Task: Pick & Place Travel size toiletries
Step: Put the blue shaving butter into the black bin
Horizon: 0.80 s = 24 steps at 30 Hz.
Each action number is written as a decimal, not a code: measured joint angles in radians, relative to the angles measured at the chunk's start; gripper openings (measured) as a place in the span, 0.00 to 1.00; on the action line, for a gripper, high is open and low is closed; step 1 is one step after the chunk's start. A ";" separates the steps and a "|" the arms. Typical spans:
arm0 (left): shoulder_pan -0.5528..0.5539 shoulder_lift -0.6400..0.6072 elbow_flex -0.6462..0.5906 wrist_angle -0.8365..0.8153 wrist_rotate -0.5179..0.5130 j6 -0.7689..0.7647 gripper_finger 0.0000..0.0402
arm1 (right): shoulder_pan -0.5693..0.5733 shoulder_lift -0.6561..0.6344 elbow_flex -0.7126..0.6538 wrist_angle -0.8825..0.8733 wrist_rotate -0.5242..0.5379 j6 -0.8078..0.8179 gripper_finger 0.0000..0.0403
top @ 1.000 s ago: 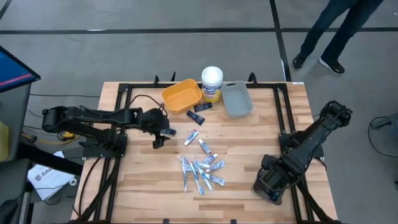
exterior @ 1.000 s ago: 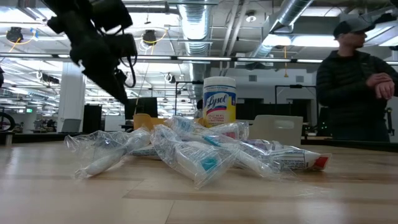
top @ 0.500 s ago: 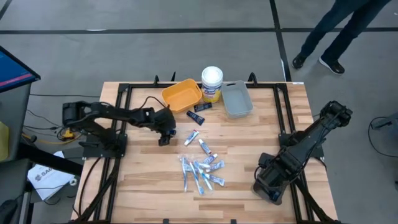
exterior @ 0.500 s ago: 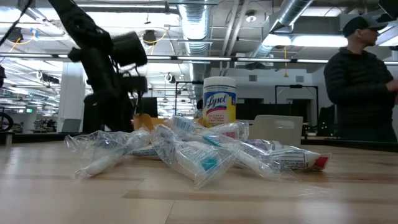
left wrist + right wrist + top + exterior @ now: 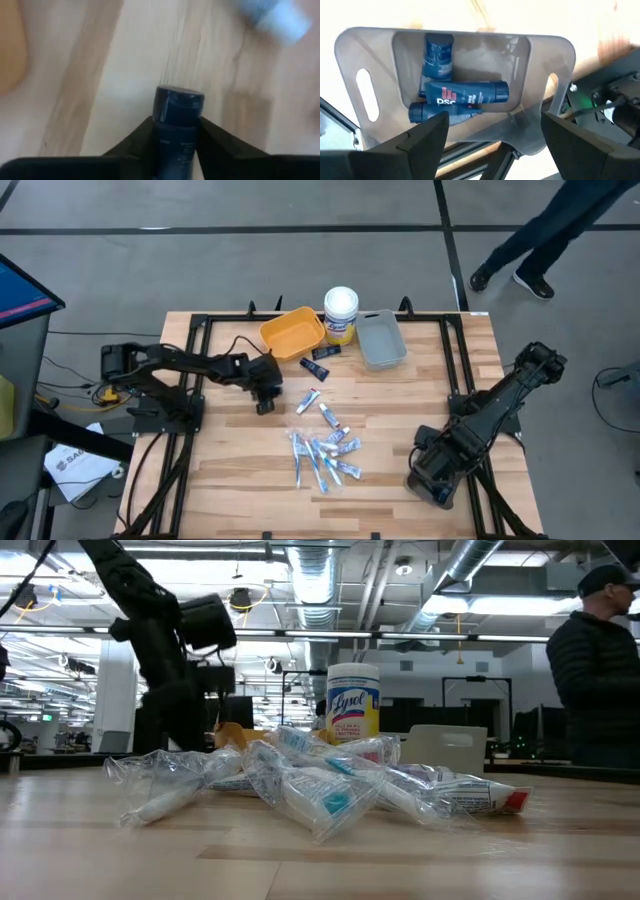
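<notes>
Slipping is the main risk here: the small dark navy plastic tube (image 5: 176, 125) sits between the two dark fingers with only its capped end poking out past them, so a loose or off-centre pinch could let it twist or drop back onto the wooden counter (image 5: 400, 440) as the arm lifts. A second hazard, as I judge it, is the carry itself; the orange plastic bin (image 5: 292, 332) and the grey plastic tray (image 5: 381, 340) stand close together at upper centre of the overhead frame with the white-lidded yellow wipes canister (image 5: 341, 313) between them, and a careless swing could clip one of them.

The left end effector (image 5: 265, 390) is at centre left of the overhead frame, low over the counter, its fingers closed to a narrow gap around the navy tube and touching it on both sides. The right end effector (image 5: 428, 480) waits at lower right of that frame, fingers spread wide and empty.

The rest of the toiletries lie apart from the grasped one: a loose pile of white-and-blue tubes in clear wrappers (image 5: 322, 455) at lower centre, two more dark navy tubes (image 5: 318, 358) just beside the orange bin, and several navy tubes (image 5: 457, 95) already inside another grey tray under the right end effector.
</notes>
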 joint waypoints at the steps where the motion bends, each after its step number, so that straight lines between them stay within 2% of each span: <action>1: 0.000 -0.017 0.001 0.004 0.015 -0.020 0.21 | 0.000 0.000 0.000 0.009 0.004 0.000 0.76; 8: 0.000 -0.200 0.001 0.025 0.121 -0.209 0.21 | -0.009 0.000 0.019 0.058 0.067 -0.001 0.76; 12: 0.000 -0.342 0.001 0.141 0.151 -0.324 0.20 | -0.034 -0.016 0.079 0.051 0.176 -0.033 0.75; 15: 0.000 -0.433 0.002 0.330 0.150 -0.418 0.20 | -0.076 -0.041 0.125 0.053 0.303 -0.066 0.74; 19: 0.000 -0.480 0.003 0.657 0.128 -0.527 0.21 | -0.164 -0.085 0.181 0.083 0.533 -0.151 0.73; 21: 0.000 -0.474 0.004 0.820 0.102 -0.585 0.21 | -0.219 -0.094 0.207 0.138 0.621 -0.258 0.72; 24: 0.000 -0.443 0.004 1.012 0.046 -0.676 0.21 | -0.319 -0.088 0.250 0.278 0.678 -0.539 0.72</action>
